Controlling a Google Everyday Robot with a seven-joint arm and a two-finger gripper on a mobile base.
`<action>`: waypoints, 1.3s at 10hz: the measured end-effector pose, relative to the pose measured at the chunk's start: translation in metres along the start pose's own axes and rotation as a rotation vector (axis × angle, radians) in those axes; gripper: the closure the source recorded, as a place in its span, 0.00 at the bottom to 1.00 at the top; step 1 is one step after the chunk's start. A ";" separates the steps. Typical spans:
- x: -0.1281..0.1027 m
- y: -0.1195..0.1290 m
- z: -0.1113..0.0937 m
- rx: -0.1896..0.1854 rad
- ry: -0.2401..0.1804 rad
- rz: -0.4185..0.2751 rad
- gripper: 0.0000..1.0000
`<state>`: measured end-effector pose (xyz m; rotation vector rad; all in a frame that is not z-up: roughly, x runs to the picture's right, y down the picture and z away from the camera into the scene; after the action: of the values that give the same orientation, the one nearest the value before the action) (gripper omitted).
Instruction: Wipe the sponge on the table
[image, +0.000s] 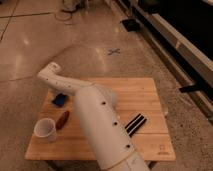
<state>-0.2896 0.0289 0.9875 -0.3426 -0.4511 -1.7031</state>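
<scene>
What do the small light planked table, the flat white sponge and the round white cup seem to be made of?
Planked table: pale wood with a matt finish; plank seams show. White sponge: probably soft foam, dull surface, though its texture is unclear. White cup: paper or ceramic, cannot tell which. The gripper shows beneath the white arm, blue and black.

Arm (100, 125) white, dark dots. Sponge (60, 100) white. Table (145, 95) light wood, planked. Cup (45, 130) white. Block (135, 123) black-white striped. Oblong (62, 120) reddish-brown. Floor (50, 35) grey-brown. Gripper partly in view under arm's end, blue and black
</scene>
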 end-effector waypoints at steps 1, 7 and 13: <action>0.006 0.014 0.006 -0.020 -0.006 0.023 1.00; 0.019 0.092 0.026 -0.104 -0.035 0.112 1.00; -0.007 0.125 0.024 -0.090 -0.050 0.082 1.00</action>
<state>-0.1658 0.0278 1.0185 -0.4644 -0.3927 -1.6412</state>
